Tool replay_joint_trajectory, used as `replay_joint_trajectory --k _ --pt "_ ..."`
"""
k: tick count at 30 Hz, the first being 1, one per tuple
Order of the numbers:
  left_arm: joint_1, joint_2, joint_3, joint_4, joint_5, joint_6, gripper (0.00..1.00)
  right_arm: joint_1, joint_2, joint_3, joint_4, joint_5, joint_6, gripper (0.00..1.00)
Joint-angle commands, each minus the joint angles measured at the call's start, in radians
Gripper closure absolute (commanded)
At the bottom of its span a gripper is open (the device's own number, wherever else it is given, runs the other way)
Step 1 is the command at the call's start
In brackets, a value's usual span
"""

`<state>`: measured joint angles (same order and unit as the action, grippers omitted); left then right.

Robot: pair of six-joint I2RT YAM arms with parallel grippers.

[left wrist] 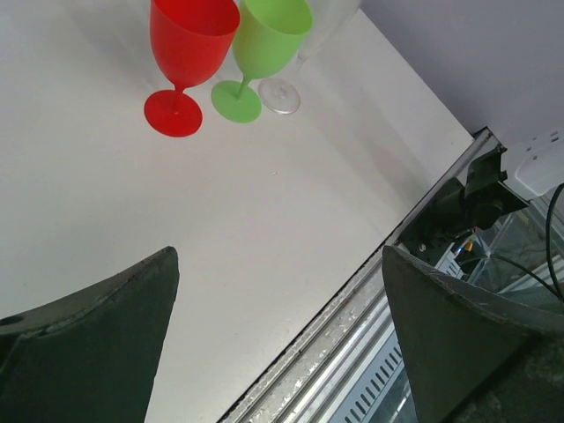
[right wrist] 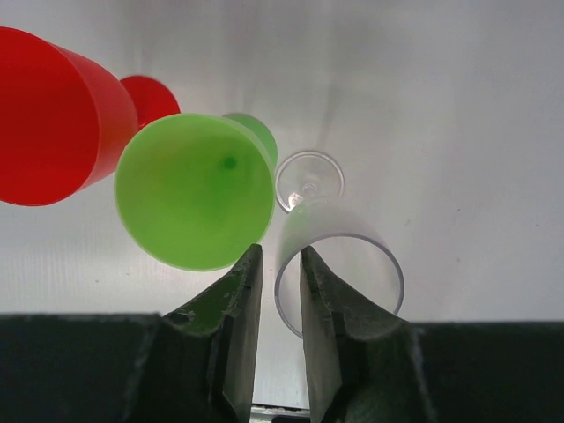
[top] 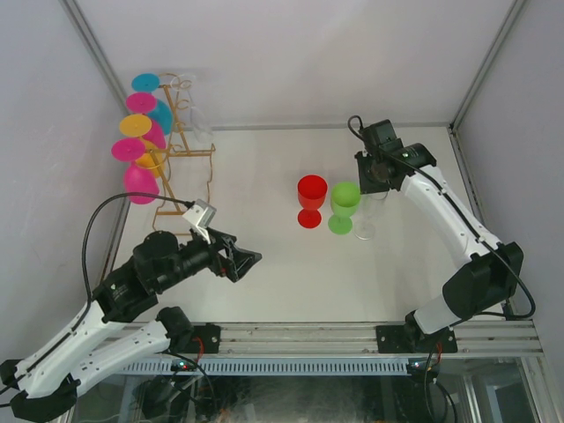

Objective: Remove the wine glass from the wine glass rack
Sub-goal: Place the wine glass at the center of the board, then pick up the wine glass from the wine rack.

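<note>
1. The white table (top: pixel 264 291) lies beneath both pairs of fingers
2. The wine glass rack (top: pixel 181 150) stands upright well beyond the left fingers and off to their left, far from the right fingers, and pink, yellow and blue glasses (top: pixel 139 128) hang upside down on its hooks
3. The left gripper (left wrist: pixel 278 254) hovers over bare table, its fingers spread wide and holding nothing
4. The right gripper (right wrist: pixel 280 253) points down, its fingers parted by only a narrow slot
5. The clear wine glass (right wrist: pixel 339 233) stands upright on the table, off the rack; one side of its rim sits in that slot with a gap on either side, so it looks unpinched
6. A green glass (right wrist: pixel 194 189) stands just left of the right fingers, and a red glass (right wrist: pixel 44 123) beyond it
</note>
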<state>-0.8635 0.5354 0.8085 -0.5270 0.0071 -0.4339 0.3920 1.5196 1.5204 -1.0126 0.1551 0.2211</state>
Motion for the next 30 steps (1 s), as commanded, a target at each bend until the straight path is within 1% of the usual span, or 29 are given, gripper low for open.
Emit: replay_joint_trajectory --k 1,3,4,6,10,14,17,20,24,27,30 --pt "0.004 0.010 0.091 -0.002 -0.004 0.018 0.00 -0.004 -0.037 0.067 -0.027 0.000 -0.011 0.76" --pt "0.005 0.006 0.104 -0.007 -0.011 0.029 0.00 -0.004 -0.055 0.084 -0.030 -0.026 -0.012 0.75" --pt "0.005 0.008 0.115 -0.015 -0.019 0.034 0.00 -0.006 -0.067 0.087 -0.027 -0.055 -0.014 0.72" --pt "0.006 0.017 0.147 -0.049 -0.034 0.045 0.00 -0.011 -0.091 0.088 -0.017 -0.114 -0.017 0.71" --pt "0.006 0.060 0.254 -0.146 -0.076 0.095 0.00 -0.016 -0.148 0.092 -0.013 -0.148 -0.005 0.70" --pt "0.009 0.134 0.380 -0.229 -0.176 0.134 0.00 -0.016 -0.246 0.057 0.042 -0.120 0.043 0.62" --pt "0.036 0.207 0.502 -0.299 -0.184 0.165 0.00 -0.016 -0.341 -0.032 0.130 -0.152 0.093 0.56" --pt "0.119 0.278 0.612 -0.344 -0.148 0.181 0.00 -0.016 -0.439 -0.123 0.216 -0.203 0.123 0.47" --pt "0.302 0.377 0.759 -0.393 -0.037 0.195 0.00 -0.016 -0.555 -0.210 0.306 -0.265 0.185 0.37" --pt "0.456 0.459 0.862 -0.397 0.036 0.196 0.00 -0.016 -0.654 -0.294 0.400 -0.345 0.231 0.35" --pt "0.552 0.554 0.956 -0.363 0.079 0.190 0.00 -0.016 -0.731 -0.374 0.472 -0.371 0.291 0.31"
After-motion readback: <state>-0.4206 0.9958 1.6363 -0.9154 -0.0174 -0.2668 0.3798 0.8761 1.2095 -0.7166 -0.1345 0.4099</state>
